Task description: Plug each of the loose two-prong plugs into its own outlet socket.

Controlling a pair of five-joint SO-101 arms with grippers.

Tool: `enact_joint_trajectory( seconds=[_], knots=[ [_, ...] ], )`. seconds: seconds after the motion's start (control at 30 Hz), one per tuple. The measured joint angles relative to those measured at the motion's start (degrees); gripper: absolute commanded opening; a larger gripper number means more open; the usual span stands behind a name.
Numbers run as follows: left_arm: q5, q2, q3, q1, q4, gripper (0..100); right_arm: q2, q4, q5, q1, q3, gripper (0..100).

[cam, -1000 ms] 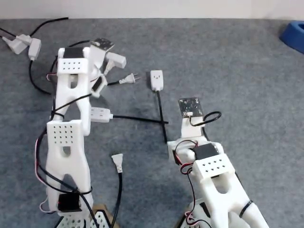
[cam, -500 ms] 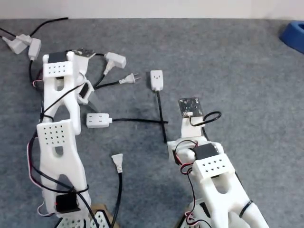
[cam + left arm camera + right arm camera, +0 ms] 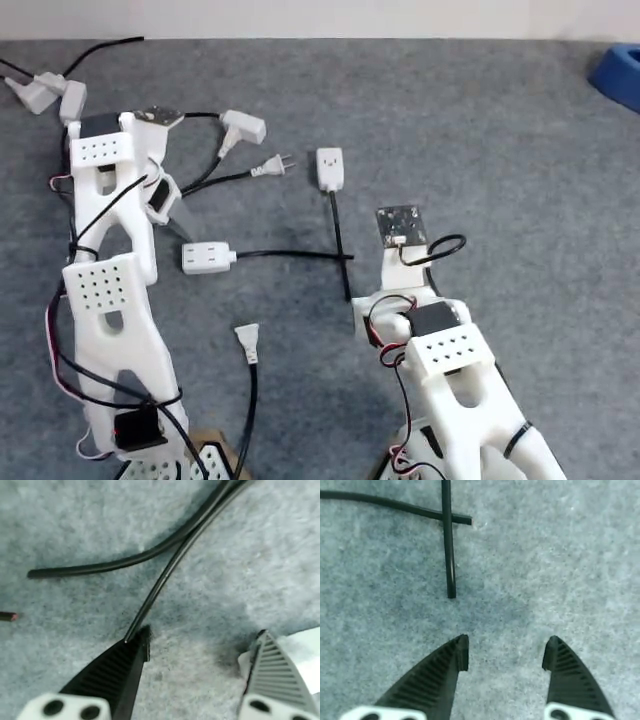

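Note:
Two white outlet sockets on black cords lie on the grey carpet, one (image 3: 208,257) left of centre and one (image 3: 329,167) farther back. A two-prong plug (image 3: 272,166) lies just left of the far socket. Another plug (image 3: 246,340) lies nearer the front. My left gripper (image 3: 168,205) hovers open just behind and left of the near socket. In the left wrist view this gripper (image 3: 202,635) stands open over two black cords (image 3: 165,550), with nothing between its fingers. My right gripper (image 3: 506,640) is open over bare carpet, close to a cord end (image 3: 451,592).
A white angled plug (image 3: 243,127) lies right of the left arm's far end, and more white adapters (image 3: 45,92) sit at the far left corner. A blue container (image 3: 620,72) is at the far right edge. Carpet right of the right arm (image 3: 445,360) is free.
My left arm has swung to the left, uncovering the near socket. The right arm has not moved.

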Motion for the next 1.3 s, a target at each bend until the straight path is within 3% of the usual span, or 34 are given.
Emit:
enact_joint_trajectory(
  seconds=[0.23,0.4,0.5,0.73,0.87,1.0,1.13,1.3],
  knots=[
    [-0.4,-0.4,1.7,-0.4,0.0,33,0.0,0.0,0.0,-4.0,0.0,24.1],
    [-1.1,-0.4,1.8,-3.1,0.0,33,0.0,0.0,0.0,-5.4,0.0,24.1],
    [1.2,0.0,-1.3,-6.1,0.3,33,0.0,0.0,-0.4,-9.8,0.0,24.1],
    [15.1,0.2,-15.0,-19.9,0.1,33,0.1,0.0,-14.7,-22.9,-0.4,24.5],
    [19.3,0.2,-17.7,-22.4,0.1,33,5.0,-2.1,-20.4,-30.1,-3.3,28.5],
    [22.2,0.2,-17.8,-22.8,0.1,33,14.8,-1.5,-26.9,-31.9,-11.9,37.1],
    [23.4,0.2,-17.8,-23.8,0.1,33,25.1,1.4,-33.4,-32.1,-24.0,32.3],
    [23.4,0.2,-17.8,-25.8,0.1,33,37.6,3.2,-34.1,-33.6,-31.9,31.2]
  ],
)
